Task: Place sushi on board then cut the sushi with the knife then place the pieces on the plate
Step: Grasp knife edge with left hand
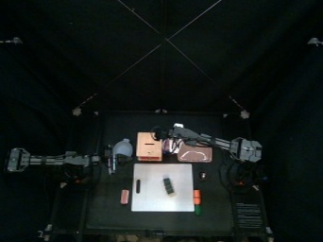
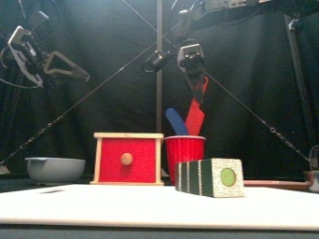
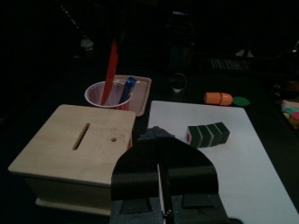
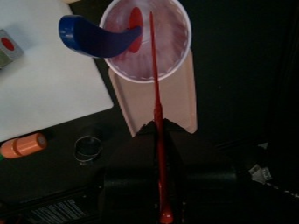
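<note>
The sushi roll (image 2: 212, 177) of dark green blocks lies on the white board (image 1: 149, 181), also seen as sushi roll (image 3: 211, 133) in the left wrist view. My right gripper (image 2: 193, 65) is shut on the red knife (image 2: 197, 101), holding it blade down with its tip still in the red cup (image 2: 185, 151). The blue knife (image 2: 176, 120) still stands in that cup. From the right wrist, the red knife (image 4: 152, 96) points down at the cup (image 4: 146, 39) beside the pink tray (image 4: 163, 101). My left gripper (image 3: 159, 179) hangs shut and empty left of the wooden box (image 3: 76, 144).
The wooden box with its red drawer front (image 2: 127, 160) stands behind the board, the blue-grey bowl (image 2: 54, 168) to its left. An orange toy (image 4: 24, 144) and a small ring (image 4: 87, 149) lie off the board's right side. A red toy (image 1: 124, 196) lies left of the board.
</note>
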You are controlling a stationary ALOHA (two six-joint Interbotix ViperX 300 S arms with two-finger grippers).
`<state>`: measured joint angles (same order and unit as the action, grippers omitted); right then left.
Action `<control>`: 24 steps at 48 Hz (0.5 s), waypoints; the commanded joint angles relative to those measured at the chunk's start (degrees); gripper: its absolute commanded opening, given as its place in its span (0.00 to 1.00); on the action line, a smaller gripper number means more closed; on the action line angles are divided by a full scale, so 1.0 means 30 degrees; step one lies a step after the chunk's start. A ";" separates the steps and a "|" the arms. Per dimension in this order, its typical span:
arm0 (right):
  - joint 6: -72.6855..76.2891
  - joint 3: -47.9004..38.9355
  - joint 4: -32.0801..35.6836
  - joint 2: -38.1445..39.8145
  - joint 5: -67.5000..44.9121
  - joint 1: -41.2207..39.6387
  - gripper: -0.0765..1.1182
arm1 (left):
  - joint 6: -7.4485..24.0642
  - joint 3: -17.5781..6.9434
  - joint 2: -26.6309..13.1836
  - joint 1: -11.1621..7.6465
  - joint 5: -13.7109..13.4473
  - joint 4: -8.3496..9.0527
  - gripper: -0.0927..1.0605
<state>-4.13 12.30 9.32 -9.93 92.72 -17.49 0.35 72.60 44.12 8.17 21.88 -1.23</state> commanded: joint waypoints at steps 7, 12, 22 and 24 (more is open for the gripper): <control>0.0059 0.0234 0.0029 0.2432 0.0029 -0.0117 0.38 | 0.0029 -0.0615 -0.0029 0.0059 0.0264 -0.0029 0.12; 0.0146 0.0117 0.0059 0.3223 0.0029 0.0000 0.38 | 0.0029 -0.0791 0.0000 0.0059 0.0381 -0.0029 0.12; 0.0322 -0.0352 0.0293 0.5332 0.0059 0.0264 0.38 | 0.0029 -0.1084 0.0059 0.0059 0.0820 0.0000 0.12; 0.0381 -0.0498 0.0439 0.5713 0.0029 0.0439 0.38 | 0.0029 -0.1143 0.0059 0.0059 0.0908 0.0000 0.12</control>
<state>-3.08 10.72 10.02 3.25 92.90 -16.88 0.35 71.02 44.30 8.17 23.64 -1.23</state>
